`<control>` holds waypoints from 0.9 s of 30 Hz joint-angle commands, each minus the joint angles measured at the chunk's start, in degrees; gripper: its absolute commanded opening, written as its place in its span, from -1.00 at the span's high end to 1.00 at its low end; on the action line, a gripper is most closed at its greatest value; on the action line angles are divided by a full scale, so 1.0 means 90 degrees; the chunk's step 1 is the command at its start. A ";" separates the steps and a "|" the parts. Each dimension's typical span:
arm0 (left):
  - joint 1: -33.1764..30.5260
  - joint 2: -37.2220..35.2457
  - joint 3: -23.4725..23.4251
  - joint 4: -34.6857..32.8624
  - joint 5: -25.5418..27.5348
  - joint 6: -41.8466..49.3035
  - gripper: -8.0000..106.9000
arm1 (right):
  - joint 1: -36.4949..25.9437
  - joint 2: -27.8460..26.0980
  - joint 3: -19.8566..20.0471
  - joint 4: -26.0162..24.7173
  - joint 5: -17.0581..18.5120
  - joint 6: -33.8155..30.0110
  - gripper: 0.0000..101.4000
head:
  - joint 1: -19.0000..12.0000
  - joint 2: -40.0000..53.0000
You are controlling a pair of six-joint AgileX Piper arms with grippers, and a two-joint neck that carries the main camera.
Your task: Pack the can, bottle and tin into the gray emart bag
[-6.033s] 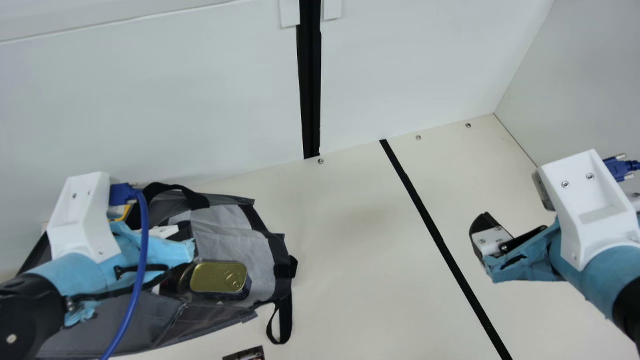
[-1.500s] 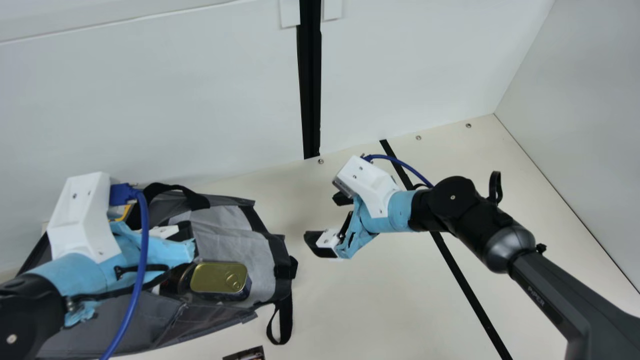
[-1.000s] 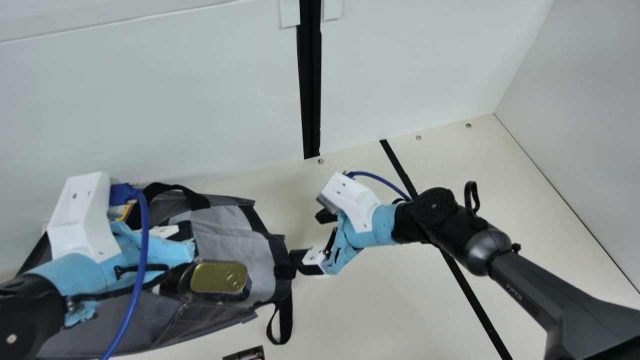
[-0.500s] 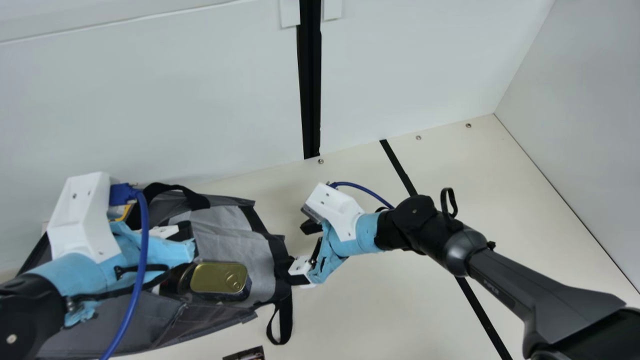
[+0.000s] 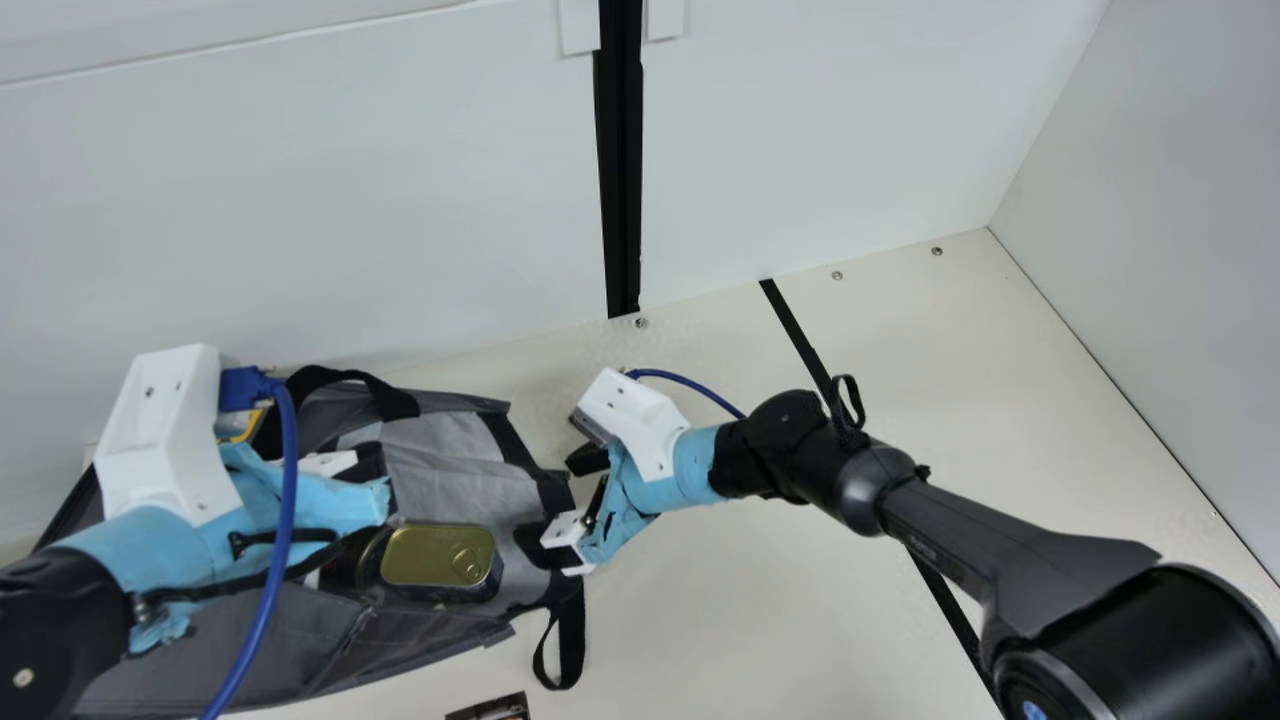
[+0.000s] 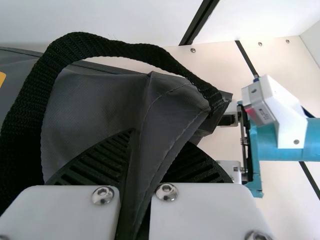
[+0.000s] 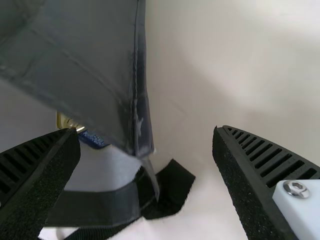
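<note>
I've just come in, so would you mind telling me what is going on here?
The left gripper pinches the dark gray fabric bag by its edge. The right gripper is open, with another part of the bag's edge between its fingers. A gold-lidded rectangular tin lies inside, beside a dark round item I can't identify.

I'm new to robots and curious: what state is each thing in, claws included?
Left claw: shut on bag
Right claw: open, around bag's edge
Bag: mouth open
Tin: in bag, lid on
Handle by left claw: arched up
Dark round thing beside tin: partly hidden, cannot tell
Dark item at main view's bottom: cut off, cannot tell
</note>
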 commanded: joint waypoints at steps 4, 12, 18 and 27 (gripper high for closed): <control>0.0000 0.0000 0.0000 0.0000 0.0000 0.0000 0.68 | 0.0088 0.0219 -0.0108 0.0137 0.0045 0.0012 -0.79 | -0.0144 -0.0005; 0.0000 0.0000 0.0000 0.0000 0.0000 0.0000 0.68 | 0.0185 0.0511 -0.0251 0.0339 0.0199 0.0025 -0.66 | -0.0144 -0.0005; 0.0000 0.0000 0.0000 0.0000 0.0000 0.0000 0.68 | 0.0179 0.0666 -0.0334 0.0435 0.0529 0.0217 0.13 | -0.0144 -0.0005; 0.0000 0.0000 0.0000 0.0000 0.0000 0.0000 0.68 | 0.0011 0.0747 -0.0307 0.0448 0.1007 0.0540 1.00 | -0.0144 -0.0005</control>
